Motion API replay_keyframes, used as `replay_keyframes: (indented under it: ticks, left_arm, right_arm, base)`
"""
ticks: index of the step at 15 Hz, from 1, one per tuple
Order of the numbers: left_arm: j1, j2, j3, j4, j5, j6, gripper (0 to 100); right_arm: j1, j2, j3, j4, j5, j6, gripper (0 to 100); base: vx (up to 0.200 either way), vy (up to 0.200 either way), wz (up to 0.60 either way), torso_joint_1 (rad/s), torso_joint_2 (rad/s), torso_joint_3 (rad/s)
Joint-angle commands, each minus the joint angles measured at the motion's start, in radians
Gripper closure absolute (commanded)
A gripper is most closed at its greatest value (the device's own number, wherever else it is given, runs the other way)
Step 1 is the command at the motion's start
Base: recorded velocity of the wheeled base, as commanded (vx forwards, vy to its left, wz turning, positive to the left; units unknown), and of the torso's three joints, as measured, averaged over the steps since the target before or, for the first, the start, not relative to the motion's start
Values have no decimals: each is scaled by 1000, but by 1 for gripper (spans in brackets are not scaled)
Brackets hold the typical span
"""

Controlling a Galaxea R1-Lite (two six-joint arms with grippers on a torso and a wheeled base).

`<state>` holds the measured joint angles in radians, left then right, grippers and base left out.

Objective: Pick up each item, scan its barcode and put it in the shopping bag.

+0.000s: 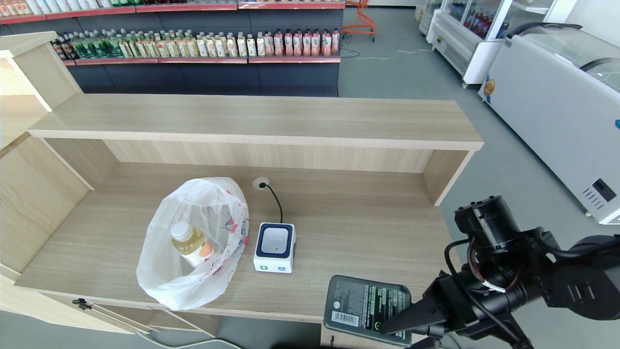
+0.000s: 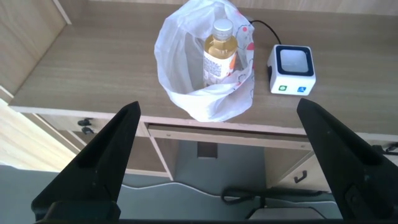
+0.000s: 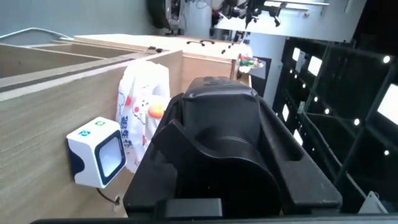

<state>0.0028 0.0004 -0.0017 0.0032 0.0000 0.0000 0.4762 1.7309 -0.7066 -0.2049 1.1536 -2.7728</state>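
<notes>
Right pincer (image 1: pixel 387 331): clamped on the near right corner of the dark packet (image 1: pixel 366 309).
Dark packet: over the near edge of the worktop (image 1: pixel 363 218), printed side up, long axis running left to right (barcode at its near left corner).
Left pincer (image 2: pixel 217 107): fingers wide apart, off the worktop's front.
Scanner (image 1: pixel 274 247): window up, just right of the shopping bag (image 1: pixel 160 261).
Shopping bag: open, bottle (image 1: pixel 191 243) inside.

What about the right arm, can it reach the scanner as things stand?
Probably yes. The right gripper, shut on the dark pack, is at the front edge of the counter; bare wood lies between it and the scanner, and the shopping bag stands beyond the scanner.
</notes>
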Motion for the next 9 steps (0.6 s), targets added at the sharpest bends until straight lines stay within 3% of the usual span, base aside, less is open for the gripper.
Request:
replay_keyframes:
  ticks: [1,9]
  left_arm:
    - [0,0,0,0,0,0,0]
    - [0,0,0,0,0,0,0]
  right_arm:
    - [2,76,-57,-1,1,-10,100]
    - [61,147,-131,2,29,-57,100]
  base:
    - [0,0,0,0,0,0]
    - [0,0,0,0,0,0]
